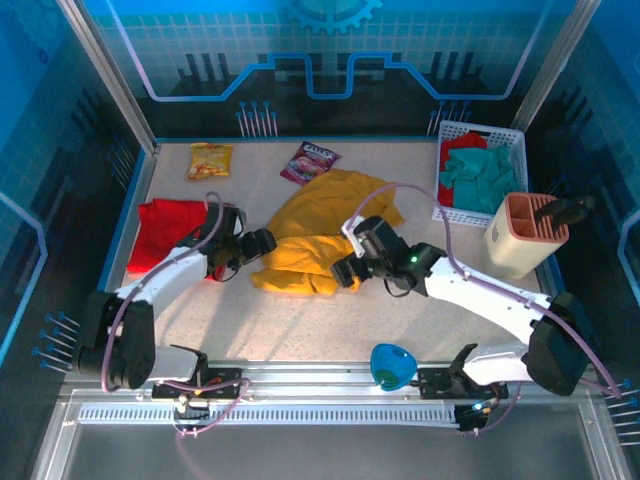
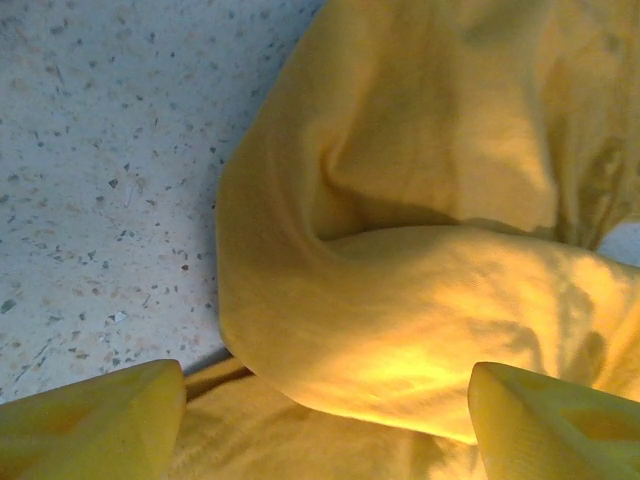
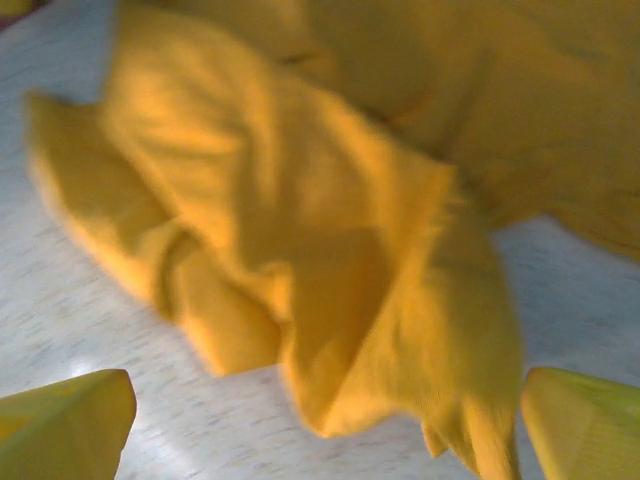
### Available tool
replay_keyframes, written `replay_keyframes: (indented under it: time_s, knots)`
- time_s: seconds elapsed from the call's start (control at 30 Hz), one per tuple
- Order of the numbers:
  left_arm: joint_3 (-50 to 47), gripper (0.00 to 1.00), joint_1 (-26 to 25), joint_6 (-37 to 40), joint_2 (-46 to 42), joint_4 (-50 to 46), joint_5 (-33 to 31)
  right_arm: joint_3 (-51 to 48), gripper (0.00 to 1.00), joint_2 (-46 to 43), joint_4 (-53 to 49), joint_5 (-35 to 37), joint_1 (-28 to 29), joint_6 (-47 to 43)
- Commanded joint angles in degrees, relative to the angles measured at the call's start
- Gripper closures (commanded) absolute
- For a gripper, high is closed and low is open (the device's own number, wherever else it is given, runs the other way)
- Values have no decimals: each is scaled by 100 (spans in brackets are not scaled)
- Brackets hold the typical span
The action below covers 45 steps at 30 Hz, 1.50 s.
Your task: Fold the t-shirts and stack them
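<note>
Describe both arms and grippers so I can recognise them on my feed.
The left arm and right arm match: white links, black joints and bases, a pale lilac cable looping along each. The right arm carries a small green light. The left gripper and right gripper have black bodies; their fingers are yellow wedges.

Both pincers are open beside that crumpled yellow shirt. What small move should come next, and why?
Probably close the left pincer on the bunched edge of the yellow t-shirt right before it, to pull it flat. The shirt lies crumpled in folds, not spread, and both the left and the right pincer stand open, holding nothing, so folding can't start yet.
</note>
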Motion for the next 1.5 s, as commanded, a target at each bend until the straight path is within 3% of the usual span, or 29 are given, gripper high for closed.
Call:
replay_keyframes:
  time_s: [0.0, 0.17, 0.27, 0.4, 0.53, 0.63, 0.73, 0.87, 0.97, 1.13, 1.47]
  knots:
    - [-58, 23, -66, -199, 483, 418, 129, 525, 0, 461, -567, 916, -700, 1015]
    - [150, 26, -130, -407, 1069, 906, 164, 943, 0, 1218, -708, 717, -1070, 1394]
    - [335, 35, -154, -498, 1384, 1110, 219, 841, 0, 1206, -517, 499, -1061, 1477]
    - [560, 64, -232, -503, 1470, 1185, 195, 590, 0, 1015, -392, 383, -1068, 1510]
    - [921, 79, -289, -301, 1163, 654, 98, 311, 3, 740, -213, -108, -983, 1343]
    - [1353, 81, -290, -3, 888, -12, 28, 44, 4, 530, 131, -713, -683, 1165]
    - [1829, 81, -290, 225, 682, -616, -89, -17, 6, 562, 308, -843, -193, 1323]
    - [2323, 83, -290, 284, 471, -996, -84, 162, 9, 885, 328, -59, 464, 1621]
    - [2648, 83, -290, 222, 402, -1189, -3, 468, 5, 1317, 39, 446, 570, 2180]
    - [2950, 85, -290, 128, 362, -1348, 254, 937, 1, 1981, 42, 1265, 904, 2189]
    - [3008, 85, -291, 36, 256, -1347, 322, 1437, 4, 2669, 868, 728, 1066, 1937]
